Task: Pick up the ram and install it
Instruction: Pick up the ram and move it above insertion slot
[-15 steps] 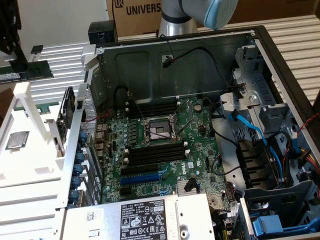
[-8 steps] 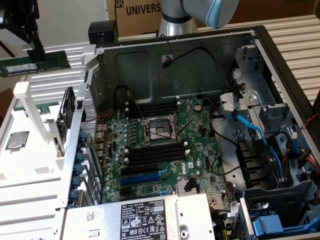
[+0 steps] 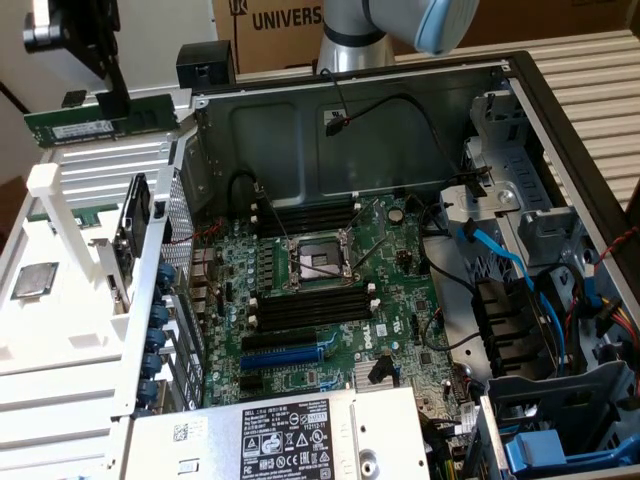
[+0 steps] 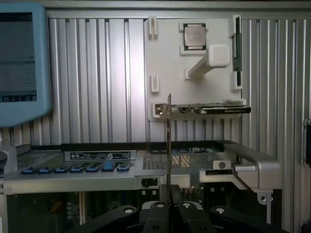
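The pincer point(image 3: 117, 106) clamps the ram point(image 3: 70, 127) near its middle

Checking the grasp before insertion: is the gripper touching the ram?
Touching. The wrist view shows the ram edge-on, its lower end pinched between the fingers of the gripper.
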### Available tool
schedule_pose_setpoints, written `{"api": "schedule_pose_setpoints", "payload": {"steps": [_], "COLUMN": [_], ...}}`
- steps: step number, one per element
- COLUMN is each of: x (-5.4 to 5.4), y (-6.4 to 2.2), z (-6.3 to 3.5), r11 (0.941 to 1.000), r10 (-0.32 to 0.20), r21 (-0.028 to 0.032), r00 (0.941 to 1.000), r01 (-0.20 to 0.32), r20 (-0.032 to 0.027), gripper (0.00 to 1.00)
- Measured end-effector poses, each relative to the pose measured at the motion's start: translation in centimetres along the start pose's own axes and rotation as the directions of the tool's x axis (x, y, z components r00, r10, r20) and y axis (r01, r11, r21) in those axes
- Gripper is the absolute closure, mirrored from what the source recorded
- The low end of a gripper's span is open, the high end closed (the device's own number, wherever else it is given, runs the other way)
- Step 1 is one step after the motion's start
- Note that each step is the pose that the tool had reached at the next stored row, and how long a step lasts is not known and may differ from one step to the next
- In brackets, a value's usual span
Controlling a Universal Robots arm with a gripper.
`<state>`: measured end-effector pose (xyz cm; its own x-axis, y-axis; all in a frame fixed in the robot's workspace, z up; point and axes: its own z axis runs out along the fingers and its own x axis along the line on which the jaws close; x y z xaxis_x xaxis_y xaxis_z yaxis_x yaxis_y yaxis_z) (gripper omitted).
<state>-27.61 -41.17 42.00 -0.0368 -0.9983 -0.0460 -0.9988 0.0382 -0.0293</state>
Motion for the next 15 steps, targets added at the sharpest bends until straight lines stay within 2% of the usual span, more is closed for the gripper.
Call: {"api": "schedule_pose_setpoints", "payload": {"steps": [15], "x": [-0.2], "y": [-6.80], "z": [0.30], "r11": [1.0000], "r10": [0.000], "r21": [-0.0005], "r00": [1.0000], "r01": [0.000], "r20": [-0.0001], "gripper": [0.88]}}
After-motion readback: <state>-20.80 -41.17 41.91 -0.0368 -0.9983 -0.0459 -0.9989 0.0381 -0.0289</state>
